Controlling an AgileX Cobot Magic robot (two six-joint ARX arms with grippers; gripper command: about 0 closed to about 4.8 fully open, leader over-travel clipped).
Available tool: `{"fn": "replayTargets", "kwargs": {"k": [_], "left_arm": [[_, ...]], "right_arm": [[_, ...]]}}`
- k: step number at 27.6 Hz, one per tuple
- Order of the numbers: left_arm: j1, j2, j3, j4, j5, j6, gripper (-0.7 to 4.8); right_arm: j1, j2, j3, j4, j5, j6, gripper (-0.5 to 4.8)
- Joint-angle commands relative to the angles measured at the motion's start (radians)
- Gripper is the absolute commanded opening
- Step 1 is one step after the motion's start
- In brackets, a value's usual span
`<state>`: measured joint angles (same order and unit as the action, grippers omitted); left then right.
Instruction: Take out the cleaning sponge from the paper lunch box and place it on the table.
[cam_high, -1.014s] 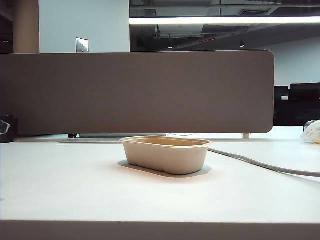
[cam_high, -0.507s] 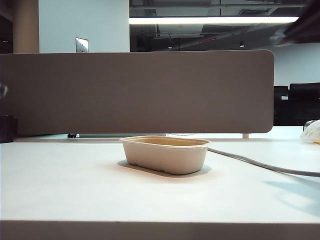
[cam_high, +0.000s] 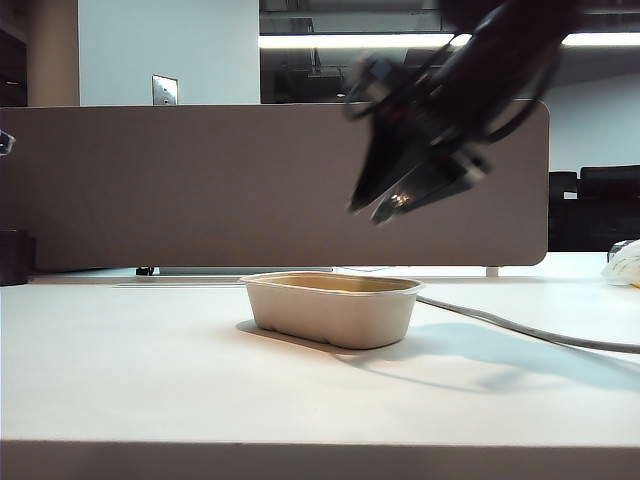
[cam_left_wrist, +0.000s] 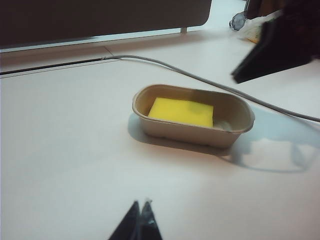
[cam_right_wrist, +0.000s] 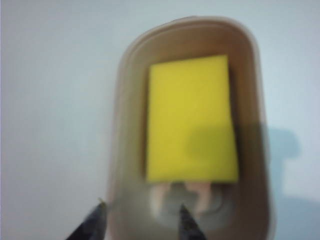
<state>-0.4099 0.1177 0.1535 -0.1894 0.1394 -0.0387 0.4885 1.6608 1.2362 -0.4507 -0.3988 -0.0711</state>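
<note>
- Across the whole ext. view runs the table (cam_high: 150, 380), off-white w/ a grey front edge; a tall grey-brown partition (cam_high: 200, 185) stands along its far side.
- Right arm (cam_high: 500, 50) comes in from upper right of the ext. view, dark & blurred, angled down toward the box.
- Paper lunch box (cam_high: 332, 308) sits on the table near the middle, upright, long side facing the ext. cam.
- Grey cable (cam_high: 520, 328) lies on the table behind & to the right of the box, apart from it.
- Cleaning sponge (cam_right_wrist: 191, 125) lies flat inside the box, yellow face up, filling most of the floor; the box end nearest the right gripper stays bare. Also seen from the left wrist (cam_left_wrist: 181, 111).
- Right gripper (cam_high: 385, 208) hangs in the air above the box's right end, not touching; fingers clearly apart, nothing between them (cam_right_wrist: 140, 220).
- Left gripper (cam_left_wrist: 140, 206) is well short of the box, over bare table; tips together, nothing held.
</note>
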Motion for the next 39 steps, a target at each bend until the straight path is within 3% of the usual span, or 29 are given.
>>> {"fn": "replayTargets", "kwargs": {"k": [1, 2, 3, 26, 27, 30, 32, 35, 39], "left_arm": [[-0.001, 0.002, 0.006, 0.007, 0.003, 0.001, -0.05], [-0.001, 0.002, 0.006, 0.006, 0.003, 0.001, -0.05], [-0.001, 0.002, 0.006, 0.006, 0.004, 0.001, -0.06], [-0.001, 0.002, 0.006, 0.003, 0.003, 0.001, -0.06], [-0.001, 0.002, 0.006, 0.003, 0.003, 0.001, -0.06], [-0.001, 0.002, 0.006, 0.003, 0.003, 0.001, -0.05], [-0.001, 0.002, 0.006, 0.003, 0.003, 0.001, -0.05], [-0.001, 0.002, 0.006, 0.003, 0.003, 0.001, -0.05], [-0.001, 0.002, 0.006, 0.003, 0.003, 0.001, -0.05]], "right_arm": [[0.039, 0.112, 0.114, -0.061, 0.091, -0.060, 3.10], [0.049, 0.145, 0.145, -0.077, 0.090, -0.082, 3.70], [0.054, 0.166, 0.165, -0.085, 0.090, -0.098, 3.93], [0.068, 0.344, 0.194, 0.017, 0.218, -0.116, 3.86], [0.068, 0.344, 0.193, 0.016, 0.218, -0.115, 3.60], [0.070, 0.348, 0.193, 0.016, 0.215, -0.115, 1.42], [0.074, 0.348, 0.194, 0.018, 0.214, -0.115, 0.47], [0.077, 0.343, 0.194, 0.030, 0.217, -0.116, -0.08], [0.080, 0.330, 0.214, 0.034, 0.225, -0.116, -0.08]]}}
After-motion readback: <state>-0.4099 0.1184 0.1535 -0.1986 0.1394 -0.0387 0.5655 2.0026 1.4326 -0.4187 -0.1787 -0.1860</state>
